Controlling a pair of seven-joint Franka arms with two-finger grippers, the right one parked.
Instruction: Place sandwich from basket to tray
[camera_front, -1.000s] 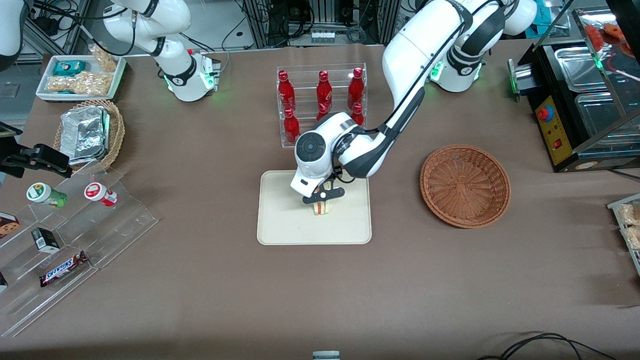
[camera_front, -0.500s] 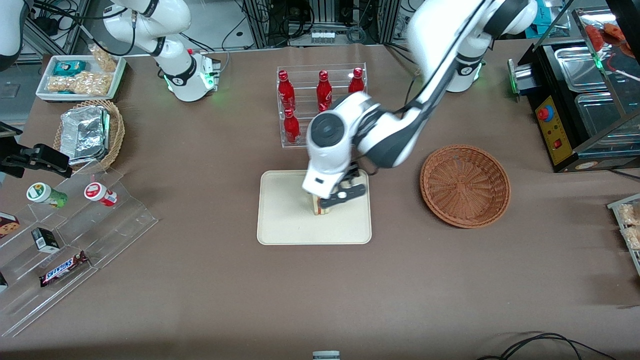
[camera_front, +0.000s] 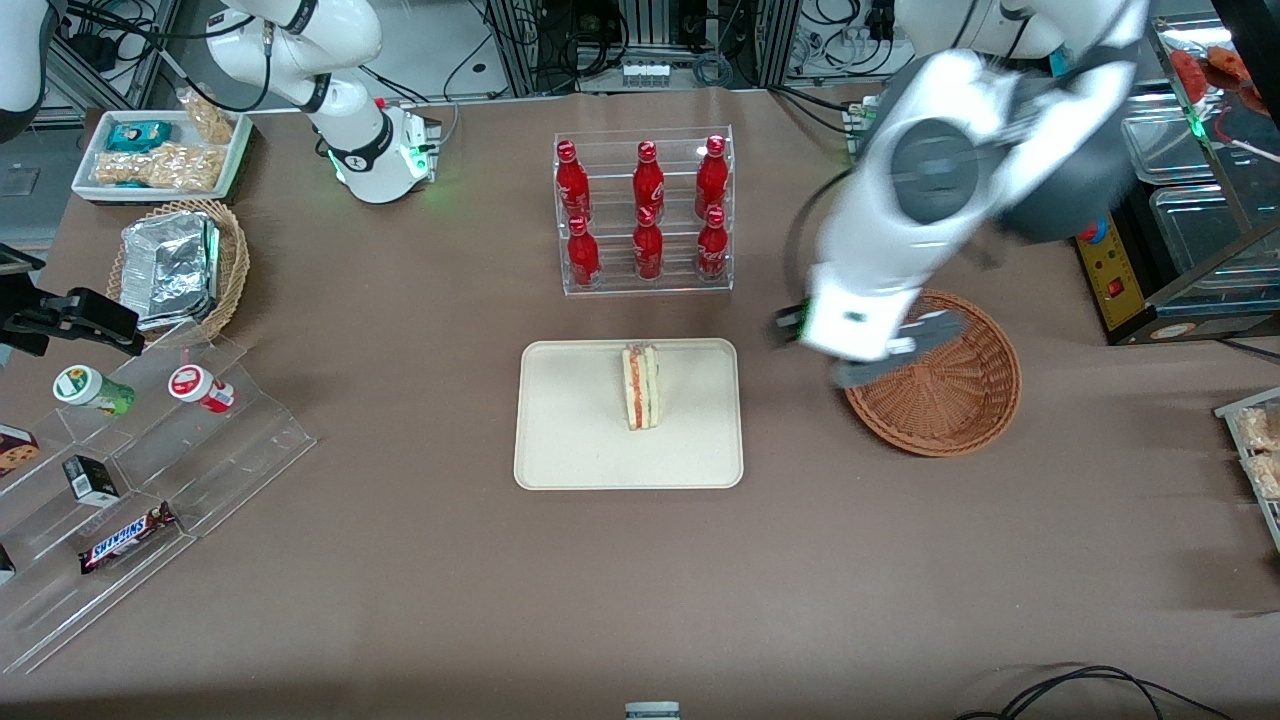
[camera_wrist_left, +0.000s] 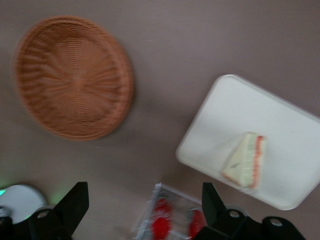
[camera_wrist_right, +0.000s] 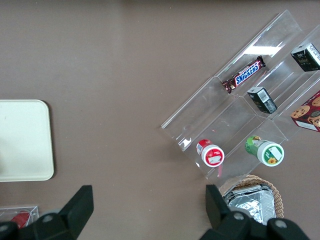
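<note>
The sandwich (camera_front: 640, 386) stands on its edge on the cream tray (camera_front: 560, 440), with its red-orange filling showing. The empty reddish-brown wicker basket (camera_front: 950, 400) sits beside the tray, toward the working arm's end of the table. My gripper (camera_front: 860, 345) hangs high above the table, over the basket's rim nearest the tray. It is open with nothing between its fingers. The left wrist view looks down from this height on the basket (camera_wrist_left: 72, 77), the tray (camera_wrist_left: 295, 135) and the sandwich (camera_wrist_left: 245, 160), with the open gripper (camera_wrist_left: 144, 205) far above them.
A clear rack of red bottles (camera_front: 645, 215) stands just farther from the front camera than the tray. A stepped acrylic shelf with snacks (camera_front: 150, 470), a tan basket with foil packs (camera_front: 180, 265) and a white snack tray (camera_front: 160, 155) lie toward the parked arm's end. A black machine (camera_front: 1150, 200) sits beside the wicker basket.
My gripper let go of the sandwich on the tray, then rose and swung away toward the basket. The sandwich stays standing where it was set.
</note>
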